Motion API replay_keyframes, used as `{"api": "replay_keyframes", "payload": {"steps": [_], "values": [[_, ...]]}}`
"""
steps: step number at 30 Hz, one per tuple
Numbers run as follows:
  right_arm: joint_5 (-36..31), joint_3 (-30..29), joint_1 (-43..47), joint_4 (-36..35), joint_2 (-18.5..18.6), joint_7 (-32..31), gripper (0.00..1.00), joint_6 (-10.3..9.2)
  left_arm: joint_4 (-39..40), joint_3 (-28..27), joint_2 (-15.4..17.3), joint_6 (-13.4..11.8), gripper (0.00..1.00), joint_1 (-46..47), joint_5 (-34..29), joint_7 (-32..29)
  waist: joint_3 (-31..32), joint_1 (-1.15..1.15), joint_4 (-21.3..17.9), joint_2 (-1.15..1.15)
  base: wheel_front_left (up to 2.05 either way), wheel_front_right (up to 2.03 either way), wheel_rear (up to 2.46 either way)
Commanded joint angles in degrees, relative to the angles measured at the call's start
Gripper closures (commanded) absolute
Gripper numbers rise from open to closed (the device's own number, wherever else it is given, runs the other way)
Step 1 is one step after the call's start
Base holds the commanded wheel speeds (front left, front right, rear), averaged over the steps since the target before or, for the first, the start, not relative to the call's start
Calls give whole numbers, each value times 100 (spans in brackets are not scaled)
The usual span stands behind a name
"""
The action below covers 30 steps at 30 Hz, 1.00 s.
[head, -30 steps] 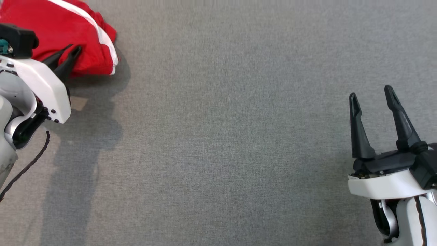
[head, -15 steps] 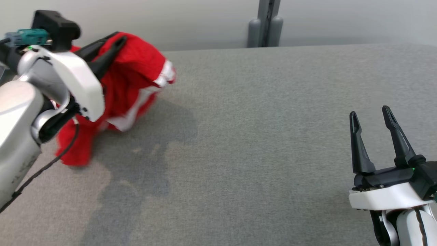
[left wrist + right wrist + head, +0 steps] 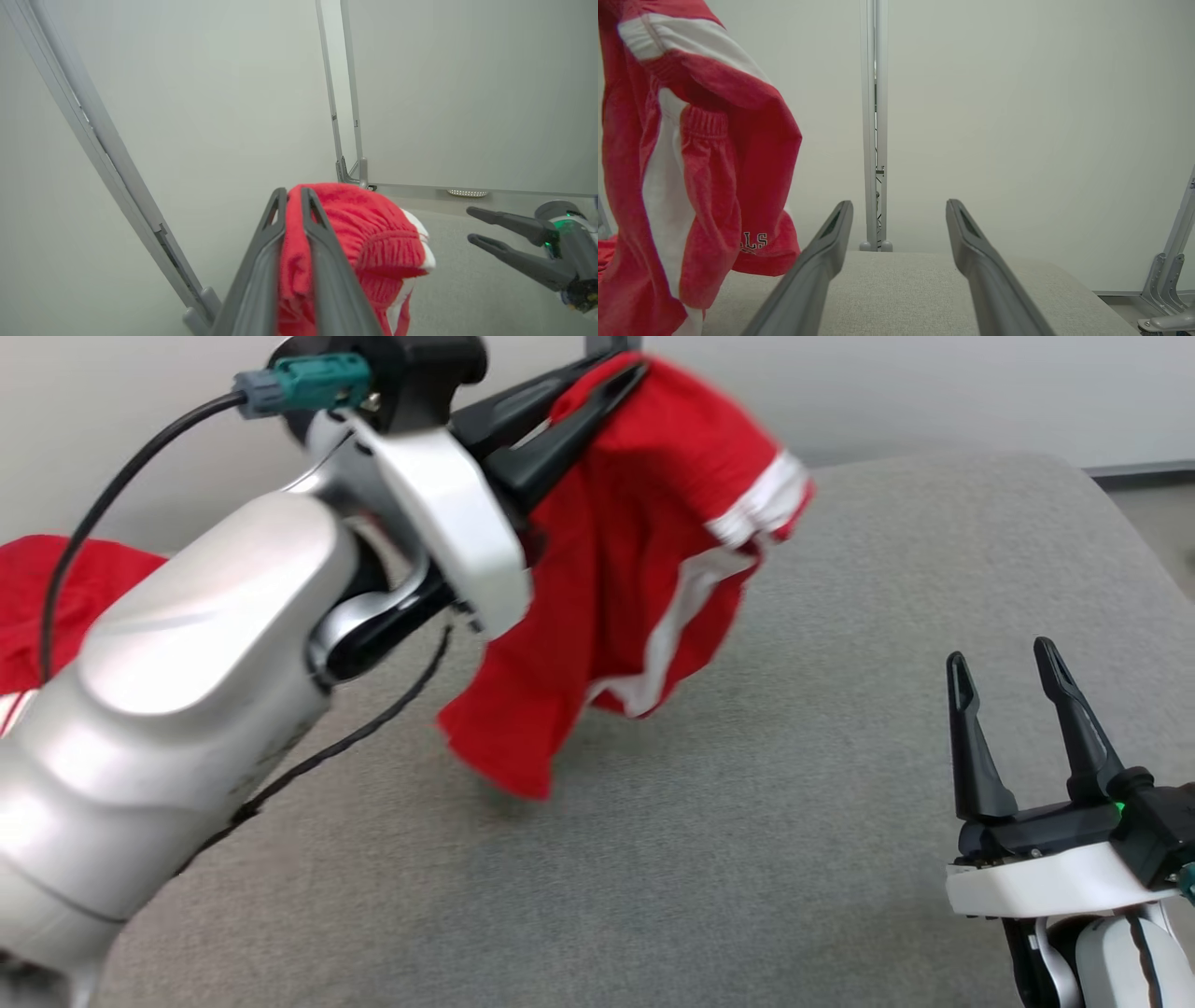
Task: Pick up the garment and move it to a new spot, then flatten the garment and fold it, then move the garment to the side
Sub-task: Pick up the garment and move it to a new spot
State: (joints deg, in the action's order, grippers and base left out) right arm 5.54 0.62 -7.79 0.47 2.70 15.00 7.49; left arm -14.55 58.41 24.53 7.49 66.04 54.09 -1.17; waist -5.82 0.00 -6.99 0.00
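The garment (image 3: 644, 560) is a pair of red shorts with white stripes and a red waistband. It hangs in the air above the grey table (image 3: 840, 859), its lowest corner close to the surface. My left gripper (image 3: 621, 369) is shut on its top edge. In the left wrist view a fold of the garment (image 3: 369, 224) is pinched in my left gripper (image 3: 293, 193). My right gripper (image 3: 999, 658) stands open and holds nothing at the lower right, apart from the cloth. The right wrist view has the garment (image 3: 705, 154) hanging left of my right gripper (image 3: 899, 205).
More red cloth (image 3: 56, 588) lies at the table's far left, behind my left forearm. A pale wall with a vertical metal post (image 3: 874, 121) backs the table. The table's rounded far right corner (image 3: 1074, 476) is in view. A grey metal bracket (image 3: 1169, 289) stands right of the table.
The garment lay bunched on the table with my left gripper at it; now it hangs lifted and sits further right. The head camera has tilted up. The right gripper stays open.
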Motion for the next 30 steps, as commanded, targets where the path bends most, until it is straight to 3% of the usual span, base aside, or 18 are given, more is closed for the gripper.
{"api": "replay_keyframes", "payload": {"steps": [1, 5, 9, 19, 26, 28, 29, 30], "values": [[23, 8, -41, 5, 36, 28, 0, 1, -65, -84, -137, -22, 100, 122, 41, 159, -68, 0, -160, 0, 0, 0, 0], [63, 31, -82, -16, 33, 28, 0, 1, -366, -142, -677, -60, 100, 47, 84, 589, -249, 0, -340, 0, 0, 0, 0], [127, 17, -131, -51, 35, 28, 0, 1, -889, -42, -954, -61, 100, -355, 129, 941, -489, 0, -464, 0, 0, 0, 0], [155, -152, -225, -116, 35, 28, 0, 1, -2809, 58, -976, -35, 100, -1546, 250, 1509, -1047, 0, -311, 0, 0, 0, 0], [96, -129, -255, -78, 36, 28, 0, 1, -3472, -21, -1108, -11, 100, -1825, 304, 1617, -1077, 0, -77, 0, 0, 0, 0], [64, -136, -253, -48, 37, 28, 0, 1, -3568, -80, -1158, -2, 26, -1866, 245, 1637, -1019, 0, 4, 0, 0, 0, 0], [64, -136, -253, -48, 37, 28, 0, 1, -3568, -80, -1158, -2, 26, -1866, 245, 1637, -1019, 0, 4, 0, 0, 0, 0], [53, -135, -250, -41, 35, 28, 0, 1, -3590, -123, -1162, -13, 0, -1898, 249, 1641, -997, 0, 26, 0, 0, 0, 0]]}}
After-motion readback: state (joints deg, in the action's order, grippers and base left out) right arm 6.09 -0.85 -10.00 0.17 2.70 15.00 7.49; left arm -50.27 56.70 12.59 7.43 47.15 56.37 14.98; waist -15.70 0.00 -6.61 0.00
